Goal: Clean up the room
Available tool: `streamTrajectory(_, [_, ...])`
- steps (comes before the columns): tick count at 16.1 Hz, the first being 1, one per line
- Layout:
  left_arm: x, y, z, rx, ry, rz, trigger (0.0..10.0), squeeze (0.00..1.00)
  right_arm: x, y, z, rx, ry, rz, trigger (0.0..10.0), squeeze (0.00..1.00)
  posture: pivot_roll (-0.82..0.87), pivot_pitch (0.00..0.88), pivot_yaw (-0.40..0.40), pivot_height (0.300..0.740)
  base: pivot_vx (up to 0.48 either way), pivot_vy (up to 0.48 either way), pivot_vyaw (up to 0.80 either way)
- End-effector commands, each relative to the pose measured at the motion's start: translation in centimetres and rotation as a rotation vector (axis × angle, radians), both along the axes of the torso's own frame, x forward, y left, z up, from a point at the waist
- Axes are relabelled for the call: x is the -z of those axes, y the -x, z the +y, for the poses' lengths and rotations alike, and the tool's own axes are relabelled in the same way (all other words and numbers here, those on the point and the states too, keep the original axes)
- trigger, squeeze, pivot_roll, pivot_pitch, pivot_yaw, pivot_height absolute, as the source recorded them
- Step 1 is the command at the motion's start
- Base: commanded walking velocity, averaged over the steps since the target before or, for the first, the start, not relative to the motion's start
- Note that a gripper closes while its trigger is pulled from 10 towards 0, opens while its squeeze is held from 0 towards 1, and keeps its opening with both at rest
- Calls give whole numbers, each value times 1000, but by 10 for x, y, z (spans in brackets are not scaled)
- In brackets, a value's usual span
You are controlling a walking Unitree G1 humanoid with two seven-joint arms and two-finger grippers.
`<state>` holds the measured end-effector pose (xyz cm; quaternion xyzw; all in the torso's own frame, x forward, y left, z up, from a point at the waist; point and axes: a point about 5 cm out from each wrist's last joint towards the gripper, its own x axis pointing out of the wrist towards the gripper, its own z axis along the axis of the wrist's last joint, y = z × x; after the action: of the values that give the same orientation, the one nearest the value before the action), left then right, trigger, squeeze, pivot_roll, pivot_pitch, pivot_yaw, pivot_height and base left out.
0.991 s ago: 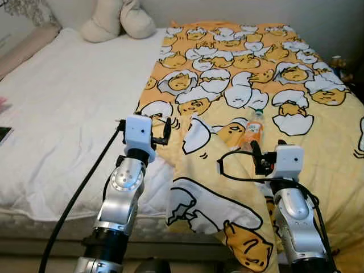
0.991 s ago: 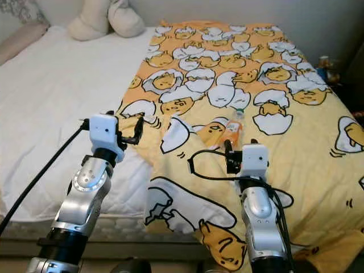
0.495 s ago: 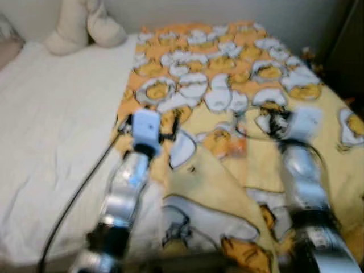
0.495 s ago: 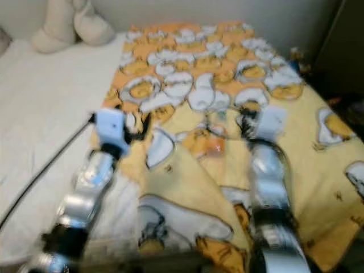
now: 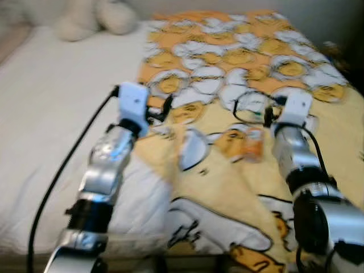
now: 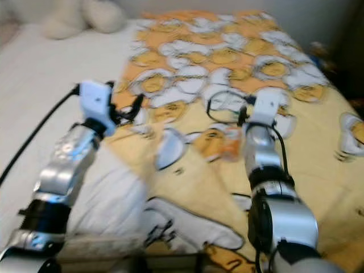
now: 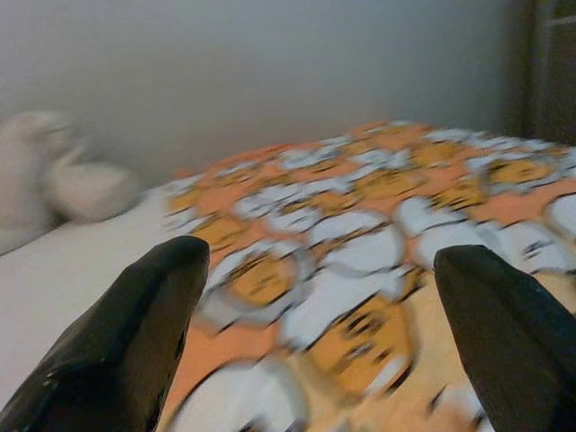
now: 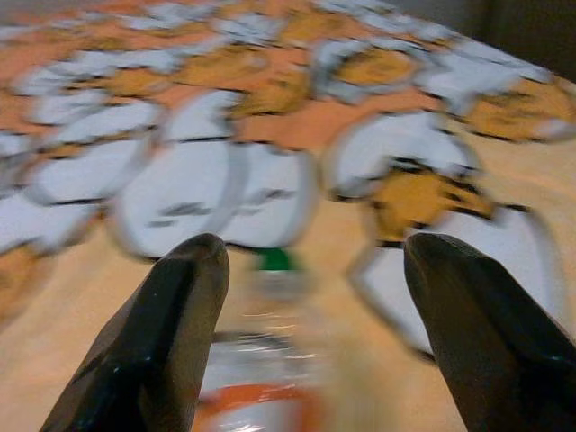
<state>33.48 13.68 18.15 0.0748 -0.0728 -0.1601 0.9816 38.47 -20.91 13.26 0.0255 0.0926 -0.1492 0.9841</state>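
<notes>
Both hands are spread: the right hand [image 8: 301, 297] points at the bottle [image 5: 252, 144] on the blanket [image 5: 239, 57], seemingly lining up a grasp, while the left hand [image 7: 324, 297] hovers empty over the bed [image 5: 51, 114].

Head stereo downward over bed [image 5: 45, 114]

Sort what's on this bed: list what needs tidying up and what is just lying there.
For the job:
- plastic bottle with orange label and green cap, lying on the blanket, below the open fingers of the right gripper
- yellow cartoon-egg blanket, a corner folded over

Lying about:
- cream plush toy at the head of the bed
- white mattress cover
- left gripper, open, empty
</notes>
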Motion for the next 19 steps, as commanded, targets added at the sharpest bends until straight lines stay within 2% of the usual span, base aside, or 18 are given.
streamTrajectory(1, [1,6,3,29,12,23,10000,0,11,4,-2,23,-4,48,10000,75,-20,73,77,697,0,0,0])
streamTrajectory(3, [3,19,-7,184,13,64,10000,0,16,6,-3,32,-2,69,10000,75,-10,101,76,697,0,0,0])
streamTrajectory(5, [4,42,-18,419,-60,129,10000,0,18,7,-7,52,30,88,10000,75,0,139,70,697,0,0,0])
streamTrajectory(9, [-4,45,-14,430,-56,140,10000,0,12,6,-13,82,59,71,10000,82,2,169,67,697,0,0,0])
streamTrajectory(10, [-5,50,-13,434,-57,150,10000,0,14,7,-14,80,58,76,10000,82,8,189,67,697,0,0,0])
streamTrajectory(12, [-1,58,-9,436,-71,188,10000,0,26,11,-13,79,-13,134,10000,78,30,221,67,697,0,0,0])
streamTrajectory(15, [-3,61,-6,428,-80,201,10000,0,34,14,-11,78,-59,167,10000,86,48,234,66,697,0,0,0])
streamTrajectory(16, [-3,63,-5,419,-85,210,10000,0,38,15,-9,67,-108,181,8275,94,58,241,65,697,0,0,0])
streamTrajectory(17, [-3,63,-4,417,-86,213,10000,0,38,16,-9,64,-117,184,8275,94,58,241,65,697,0,0,0])
streamTrajectory(18, [-3,64,-4,414,-87,216,10000,0,40,16,-8,54,-141,190,0,94,63,246,66,697,0,0,0])
streamTrajectory(19, [-2,64,-4,412,-86,217,10000,0,40,16,-8,50,-151,192,0,94,63,246,66,697,0,0,0])
